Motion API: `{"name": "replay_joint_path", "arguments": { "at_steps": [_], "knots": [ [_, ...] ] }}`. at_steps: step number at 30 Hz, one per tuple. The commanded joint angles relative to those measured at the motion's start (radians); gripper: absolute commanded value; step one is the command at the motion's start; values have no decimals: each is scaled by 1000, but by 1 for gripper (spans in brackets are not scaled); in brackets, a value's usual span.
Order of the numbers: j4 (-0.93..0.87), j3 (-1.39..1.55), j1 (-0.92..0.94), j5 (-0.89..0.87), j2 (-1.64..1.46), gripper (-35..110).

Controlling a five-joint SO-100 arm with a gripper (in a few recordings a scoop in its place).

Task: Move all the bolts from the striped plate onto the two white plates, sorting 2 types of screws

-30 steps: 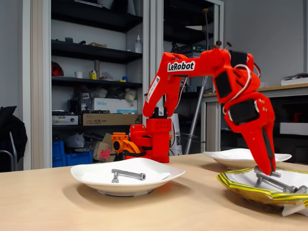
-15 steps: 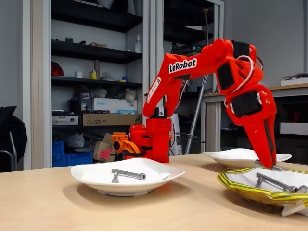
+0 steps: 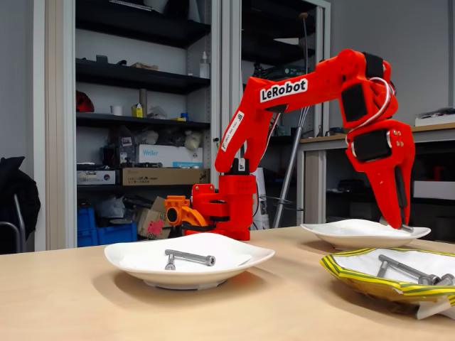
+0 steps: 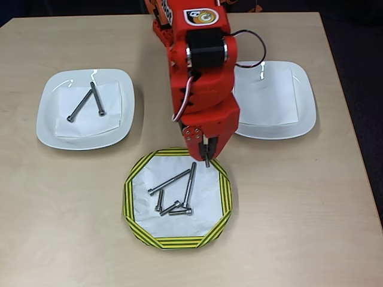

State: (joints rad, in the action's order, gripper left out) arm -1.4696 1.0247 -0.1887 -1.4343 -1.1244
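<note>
- Gripper (image 4: 206, 156) hangs above the far edge of the striped plate (image 4: 224, 191), tips pointing down. In the fixed view a small grey piece shows at the fingertips, probably a short bolt, but it is too small to confirm. The jaws are together.
- Striped plate sits near the desk's near edge and holds two long bolts (image 4: 179, 182) lying crossed, with short bolts (image 4: 170, 207) towards its near side.
- Left white plate (image 4: 51, 128) holds two long bolts (image 4: 87, 101), so it serves as the long-type bin.
- Right white plate (image 4: 302, 95) carries only a paper liner and is presumably meant for the short type.
- Judgement: sorting is early and most bolts are unmoved.
</note>
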Motion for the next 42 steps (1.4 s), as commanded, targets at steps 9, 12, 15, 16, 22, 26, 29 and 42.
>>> {"name": "replay_joint_path", "arguments": {
  "at_steps": [9, 12, 15, 16, 22, 26, 29, 42],
  "knots": [
    [83, 569, -342, -634, -528, 0],
    [127, 703, -419, -801, -609, 0],
    [132, 765, -485, -945, -647, 0],
    [130, 779, -500, -986, -655, 0],
    [215, 856, -545, -1034, -706, 14],
    [232, 867, -541, -1002, -715, 15],
    [252, 857, -471, -845, -712, 15],
    [522, 630, -20, -38, -410, 12]
  ]
}}
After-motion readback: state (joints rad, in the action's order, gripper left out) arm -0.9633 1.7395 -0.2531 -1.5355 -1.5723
